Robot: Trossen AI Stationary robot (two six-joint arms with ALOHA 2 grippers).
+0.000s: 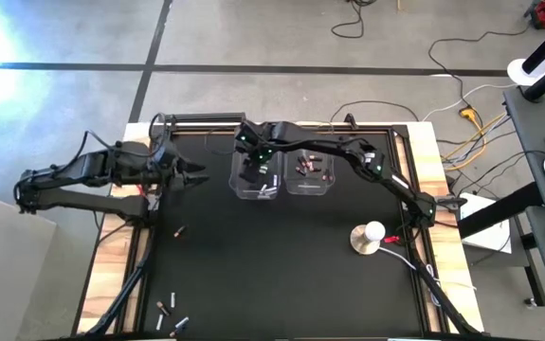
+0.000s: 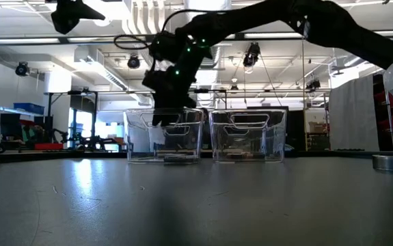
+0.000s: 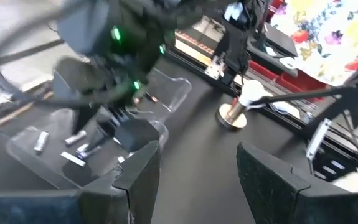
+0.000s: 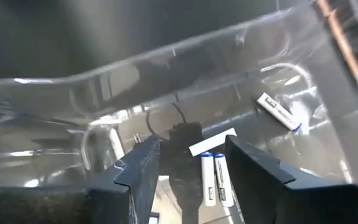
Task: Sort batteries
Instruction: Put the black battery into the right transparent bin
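Note:
Two clear plastic bins stand side by side near the table's far edge. The left bin [image 1: 256,180] holds silvery-white batteries [image 4: 210,179]. The right bin [image 1: 310,174] holds dark batteries with reddish ends [image 1: 302,167]. My right gripper [image 4: 191,155] hangs open and empty over the left bin, fingers pointing down into it [image 2: 167,109]. My left gripper [image 1: 199,175] hovers open to the left of the bins, holding nothing [image 3: 194,165]. Loose batteries lie on the table at the left [image 1: 179,229] and by the near edge [image 1: 170,317].
A round white-topped metal disc [image 1: 368,237] stands on the right part of the table, with a red clip-like piece [image 1: 390,240] beside it. Cables run along the table's right edge. Bare black tabletop lies between the bins and the near edge.

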